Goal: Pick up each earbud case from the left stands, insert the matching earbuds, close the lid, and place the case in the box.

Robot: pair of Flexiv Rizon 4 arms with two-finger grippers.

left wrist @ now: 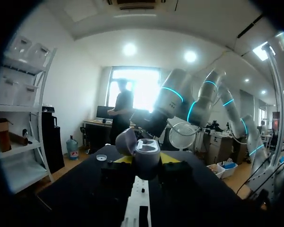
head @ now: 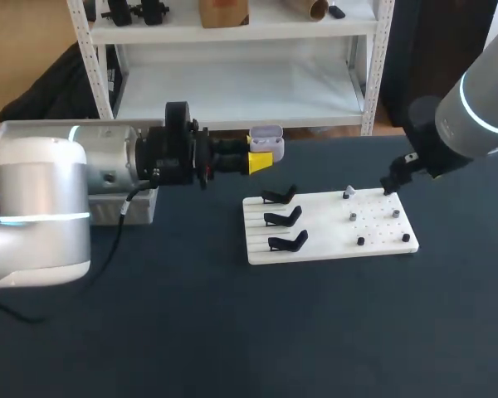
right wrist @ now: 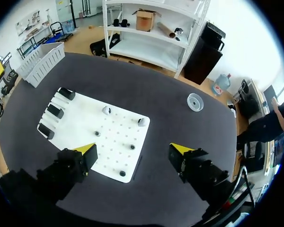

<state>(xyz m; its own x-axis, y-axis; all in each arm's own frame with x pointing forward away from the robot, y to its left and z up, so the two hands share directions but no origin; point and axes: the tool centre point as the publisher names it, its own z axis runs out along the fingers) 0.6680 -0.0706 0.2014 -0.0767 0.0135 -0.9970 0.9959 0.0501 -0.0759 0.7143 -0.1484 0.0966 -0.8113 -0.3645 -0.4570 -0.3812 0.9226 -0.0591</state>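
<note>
A pale earbud case [head: 267, 136] with its lid up is held above the table's far side, my left gripper [head: 258, 152] shut on it. In the left wrist view the case [left wrist: 147, 152] sits between the yellow tips of that gripper [left wrist: 146, 161], lid tilted back. The white board [head: 315, 249] carries three empty black stands [head: 282, 218] on its left part and earbuds [head: 349, 192] on pegs at its right. My right gripper [head: 392, 186] hangs over the board's far right corner. From its wrist, the right gripper [right wrist: 134, 150] is open above the board [right wrist: 85, 118], with two earbuds [right wrist: 106, 110] ahead.
A white slatted box [right wrist: 42, 61] stands at the table's far left, mostly hidden behind my left arm in the head view [head: 143, 206]. A small round dish [right wrist: 195, 101] lies on the dark tabletop beyond the board's right side.
</note>
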